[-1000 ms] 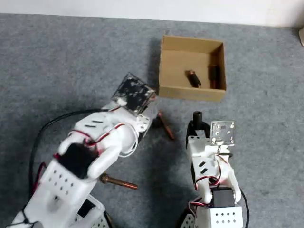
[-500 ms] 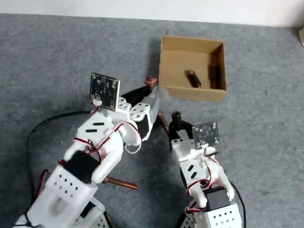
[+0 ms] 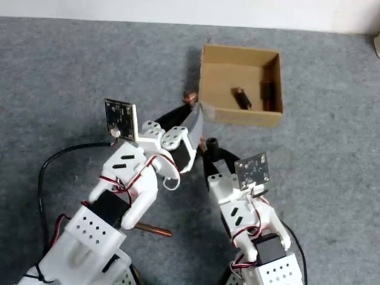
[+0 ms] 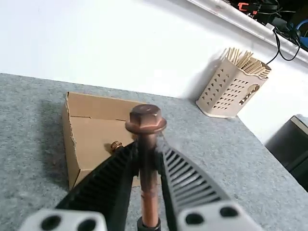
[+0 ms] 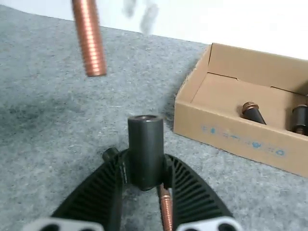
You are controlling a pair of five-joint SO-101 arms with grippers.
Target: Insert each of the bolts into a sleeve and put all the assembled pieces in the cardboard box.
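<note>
My left gripper (image 3: 185, 116) is shut on a copper bolt (image 3: 190, 97), held head up near the cardboard box's (image 3: 240, 114) front left corner. In the left wrist view the bolt (image 4: 147, 144) stands upright between the fingers (image 4: 183, 175). My right gripper (image 3: 212, 155) is shut on a black sleeve (image 3: 212, 144), held upright just right of the left gripper. In the right wrist view the sleeve (image 5: 145, 150) points bore up, with the bolt's threaded end (image 5: 89, 41) hanging above and to one side. Two assembled pieces (image 3: 241, 98) (image 3: 268, 95) lie in the box.
One loose bolt (image 3: 152, 228) lies on the grey carpet by the left arm's base. Another bolt (image 5: 165, 208) lies on the carpet under my right gripper. A perforated holder of wooden sticks (image 4: 232, 91) stands by the wall beyond the box.
The left arm tilted up, and its bolt now shows raised by the box corner. The right arm shifted left with the sleeve, closing in on the bolt.
</note>
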